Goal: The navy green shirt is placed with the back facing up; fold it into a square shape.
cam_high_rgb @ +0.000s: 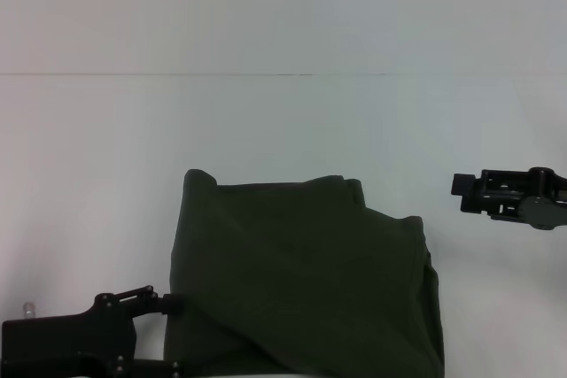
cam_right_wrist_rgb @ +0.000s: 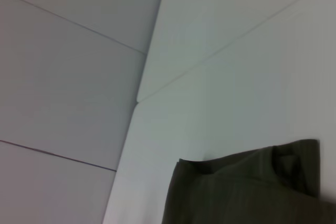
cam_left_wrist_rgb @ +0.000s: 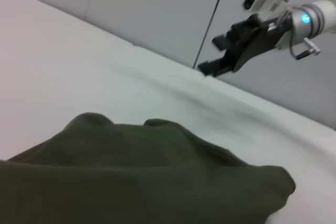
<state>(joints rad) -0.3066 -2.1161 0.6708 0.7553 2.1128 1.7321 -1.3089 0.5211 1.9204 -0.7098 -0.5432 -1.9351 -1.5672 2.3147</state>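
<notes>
- Jaws of the left gripper (cam_high_rgb: 168,304) touch the shirt (cam_high_rgb: 301,281) edge; grip unclear.
- Right gripper (cam_high_rgb: 462,190) hovers beside it, jaws apart.
- Shirt lies folded on the table (cam_high_rgb: 283,130).

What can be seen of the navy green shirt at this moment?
The navy green shirt is dark olive, plain, soft-looking cloth, already folded into a rough, lumpy rectangle with overlapping layers and rumpled far corners. It lies flat on the white table near the front edge. The left tool sits at its left edge; the right tool hangs apart.
</notes>
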